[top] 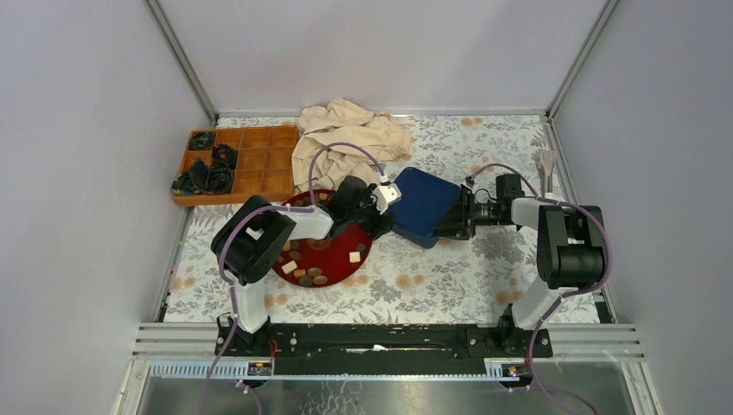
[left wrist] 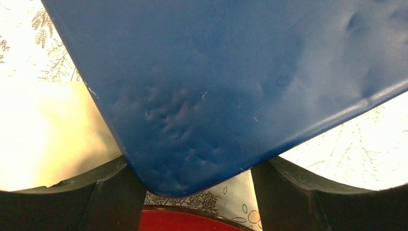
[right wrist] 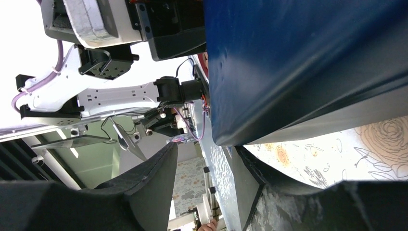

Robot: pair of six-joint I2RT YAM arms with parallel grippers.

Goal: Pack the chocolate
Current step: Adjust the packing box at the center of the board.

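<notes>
The chocolate (top: 311, 275), small dark, tan and cream pieces, lies on a round red plate (top: 341, 259) left of centre. A dark blue box (top: 423, 203) sits tilted to the right of the plate. My left gripper (top: 386, 220) is at the box's left corner. In the left wrist view its jaws stand wide apart, with the blue box (left wrist: 231, 82) corner wedged between them and the plate rim (left wrist: 187, 221) just below. My right gripper (top: 458, 218) is at the box's right edge. Its jaws are apart with nothing between them, and the box (right wrist: 298, 62) rests by one fingertip (right wrist: 243, 154).
A wooden compartment tray (top: 251, 164) with dark items in its left cells stands at the back left. A crumpled beige cloth (top: 346, 134) lies behind the plate and box. A small pale brush-like object (top: 544, 162) lies at the far right edge of the floral tablecloth.
</notes>
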